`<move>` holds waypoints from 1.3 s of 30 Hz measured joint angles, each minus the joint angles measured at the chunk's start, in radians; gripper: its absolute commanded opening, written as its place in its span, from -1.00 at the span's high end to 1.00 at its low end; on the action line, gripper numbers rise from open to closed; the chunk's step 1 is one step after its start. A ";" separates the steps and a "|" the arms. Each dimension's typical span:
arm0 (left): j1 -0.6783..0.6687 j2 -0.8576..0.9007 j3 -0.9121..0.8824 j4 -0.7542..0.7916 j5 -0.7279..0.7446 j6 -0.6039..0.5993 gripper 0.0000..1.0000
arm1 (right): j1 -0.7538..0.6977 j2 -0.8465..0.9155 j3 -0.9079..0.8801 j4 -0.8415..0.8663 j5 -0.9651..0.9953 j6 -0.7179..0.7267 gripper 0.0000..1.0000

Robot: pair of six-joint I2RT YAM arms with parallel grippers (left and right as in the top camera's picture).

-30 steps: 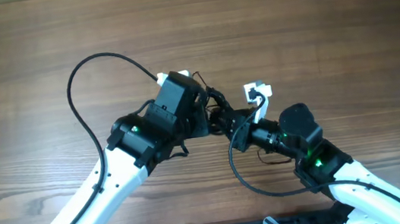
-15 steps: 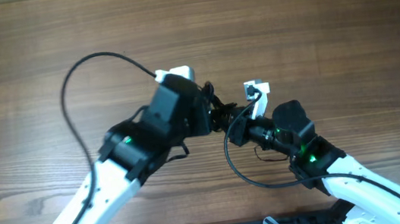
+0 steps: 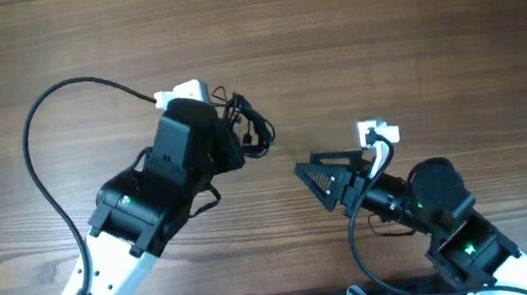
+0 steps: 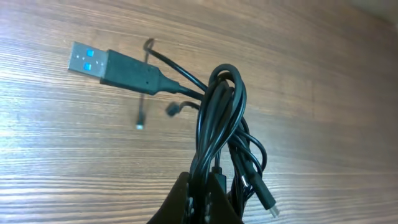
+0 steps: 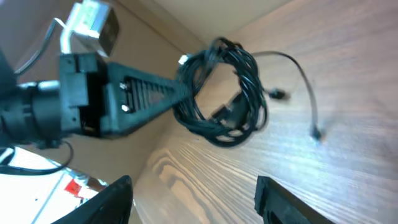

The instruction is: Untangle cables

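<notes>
Coiled cables hanging from left pincer pinching them, USB plug pointing sideways, right pincer spread

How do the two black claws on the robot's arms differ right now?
The left arm's black two-finger gripper is shut on the bundle of thin black cables; the right arm's black two-finger gripper is open and empty. The left touches the bundle; the right stands apart from it. Both face the bundle.
</notes>
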 measured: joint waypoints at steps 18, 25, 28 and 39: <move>0.001 0.025 0.000 0.018 0.166 0.092 0.92 | 0.000 0.387 -0.009 0.455 -0.043 0.121 0.65; 0.001 0.026 0.000 0.092 0.325 0.121 0.92 | 0.000 0.432 -0.009 0.456 -0.044 0.140 0.70; 0.002 0.031 0.000 0.099 0.406 0.158 0.92 | 0.000 0.489 -0.008 0.501 -0.047 0.144 0.69; 0.054 0.032 0.000 0.080 0.490 0.288 0.92 | -0.026 0.454 -0.005 0.427 -0.104 0.100 0.25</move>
